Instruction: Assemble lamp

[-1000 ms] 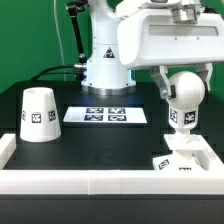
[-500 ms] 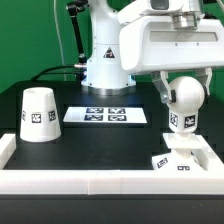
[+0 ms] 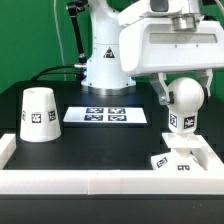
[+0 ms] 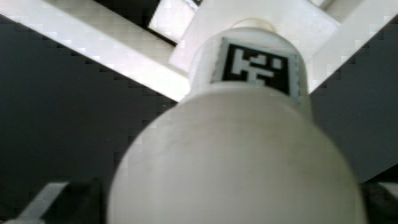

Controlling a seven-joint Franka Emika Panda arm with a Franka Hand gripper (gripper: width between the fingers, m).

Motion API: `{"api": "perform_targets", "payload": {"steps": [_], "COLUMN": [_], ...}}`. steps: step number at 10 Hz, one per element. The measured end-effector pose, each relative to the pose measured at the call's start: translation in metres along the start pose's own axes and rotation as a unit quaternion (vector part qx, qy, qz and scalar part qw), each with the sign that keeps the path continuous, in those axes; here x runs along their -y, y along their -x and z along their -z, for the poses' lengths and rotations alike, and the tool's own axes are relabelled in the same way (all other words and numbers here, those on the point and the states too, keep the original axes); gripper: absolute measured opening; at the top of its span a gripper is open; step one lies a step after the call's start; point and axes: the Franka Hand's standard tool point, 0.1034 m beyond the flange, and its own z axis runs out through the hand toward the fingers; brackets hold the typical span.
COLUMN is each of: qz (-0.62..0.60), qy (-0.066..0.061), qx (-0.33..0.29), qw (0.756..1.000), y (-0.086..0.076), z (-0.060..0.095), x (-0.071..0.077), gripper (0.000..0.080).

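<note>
My gripper [image 3: 182, 95] is shut on the white ball-shaped bulb [image 3: 184, 98] and holds it upright, neck down, just above the flat square base [image 3: 183, 160] at the exterior view's right. The neck carries a tag. In the wrist view the bulb [image 4: 231, 150] fills most of the picture, with its tagged neck pointing at the base [image 4: 178, 20]; the fingertips show in the lower left and right corners. The tapered cone shade [image 3: 38, 113] stands on the black table at the exterior view's left, apart from the gripper.
The marker board [image 3: 105, 116] lies flat on the table between shade and base. A white rail [image 3: 80, 181] runs along the table's front edge, with side walls at both ends. The robot's white pedestal [image 3: 105, 65] stands behind.
The gripper with the bulb has come down very slightly towards the base. The base has shifted slightly to the left; nothing else has moved.
</note>
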Motion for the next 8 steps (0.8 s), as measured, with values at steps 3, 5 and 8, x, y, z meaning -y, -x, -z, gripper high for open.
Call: {"api": "perform_targets", "payload": {"steps": [3,5,8], "qz": [0.000,0.000,0.000], "qy": [0.000,0.000,-0.003], "qx": [0.000,0.000,0.004], "qw": [1.000,1.000,1.000], "y": [0.000,0.000,-0.003], "z": [0.000,0.000,0.010], "x": [0.000,0.000,-0.001], "gripper": [0.0696,0.0699,0.0699]}}
